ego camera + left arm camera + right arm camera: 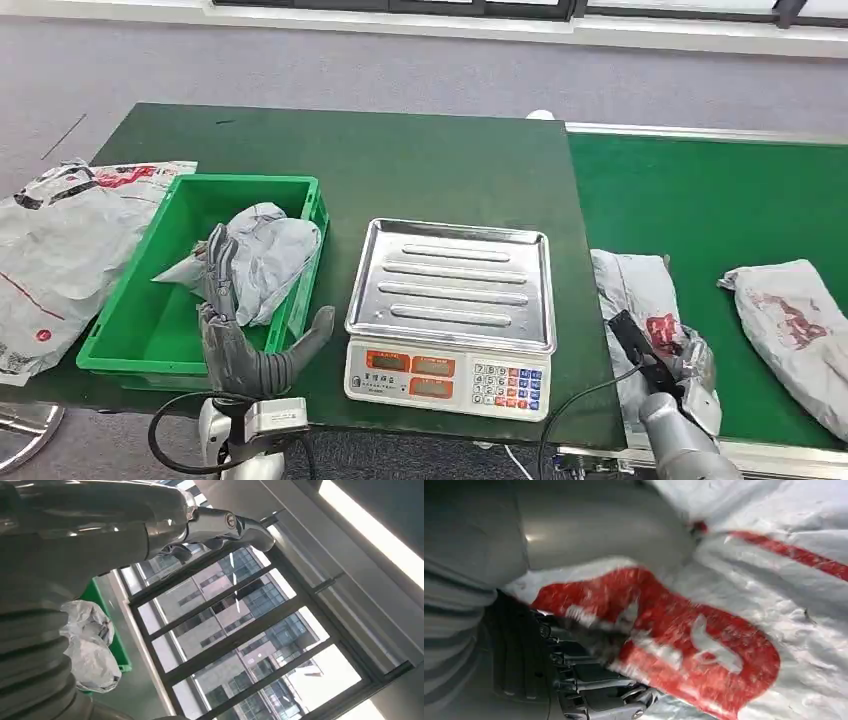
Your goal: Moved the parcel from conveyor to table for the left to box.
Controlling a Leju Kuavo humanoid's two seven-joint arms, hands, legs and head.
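Note:
A grey parcel with red print (640,290) lies at the near left end of the green conveyor (700,200). My right hand (655,362) grips it at its right edge. In the right wrist view the parcel (724,630) runs between the thumb (599,525) and the dark fingers (594,690). My left hand (245,340) is raised, fingers apart and holding nothing, in front of the green box (250,181) on the table (400,160). A crumpled grey parcel (270,250) lies in that box. The left wrist view shows my left hand (150,520) spread, with the box (120,655) and its parcel (90,650) beyond.
A steel-topped weighing scale (450,290) stands on the table between the box and the conveyor. Another grey parcel (790,320) lies further right on the belt. Large grey bags (60,250) lie at the table's left edge.

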